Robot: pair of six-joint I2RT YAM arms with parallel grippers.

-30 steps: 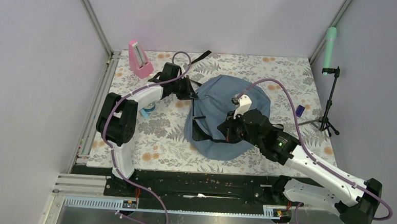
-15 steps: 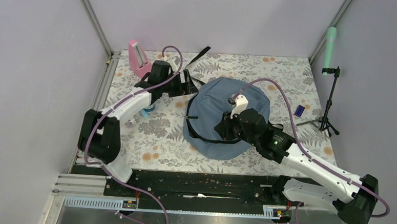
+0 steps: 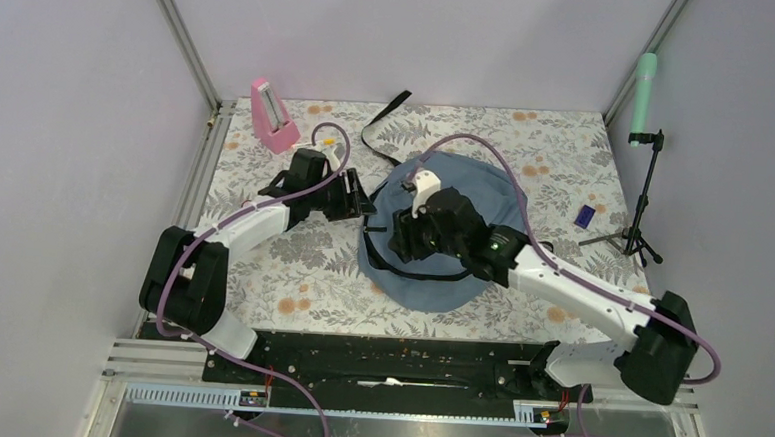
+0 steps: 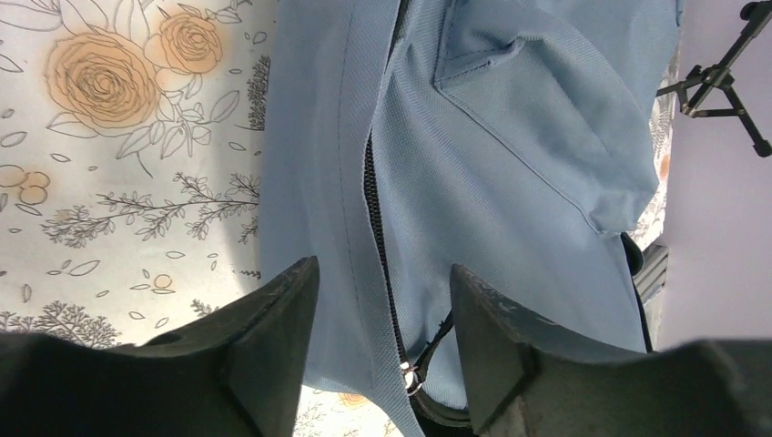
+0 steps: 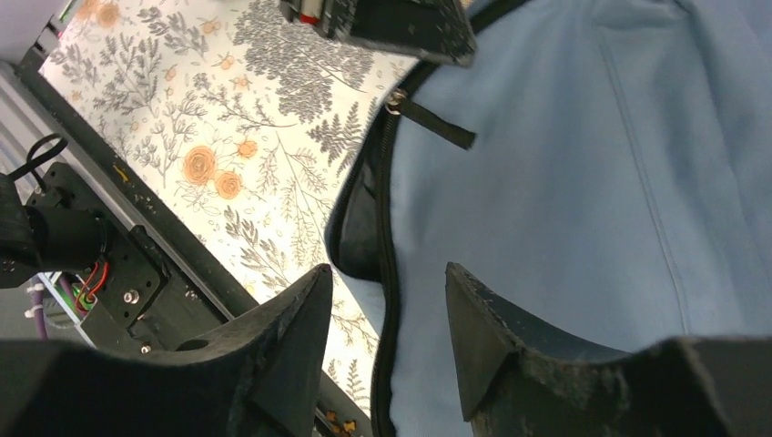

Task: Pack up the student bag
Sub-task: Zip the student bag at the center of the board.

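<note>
Two arms reach in from the near edge. Right gripper (image 5: 387,278), bent leftward, hangs with jaws apart over the student bag (image 3: 435,286) at its gaping zipper. Left gripper (image 4: 382,273), jaws apart too and empty, sits at the bag's left side. Bag lies centred on the floral cloth (image 3: 311,265), pink wedge (image 3: 272,115) far left.

a robot test cell in a lab: plain lilac walls (image 3: 57,141), aluminium corner posts (image 3: 182,43), a left arm (image 3: 253,215) and a right arm (image 3: 580,294) bolted to a black rail (image 3: 386,364), a flower-print tabletop (image 3: 300,274), a small tripod (image 3: 646,207).
</note>
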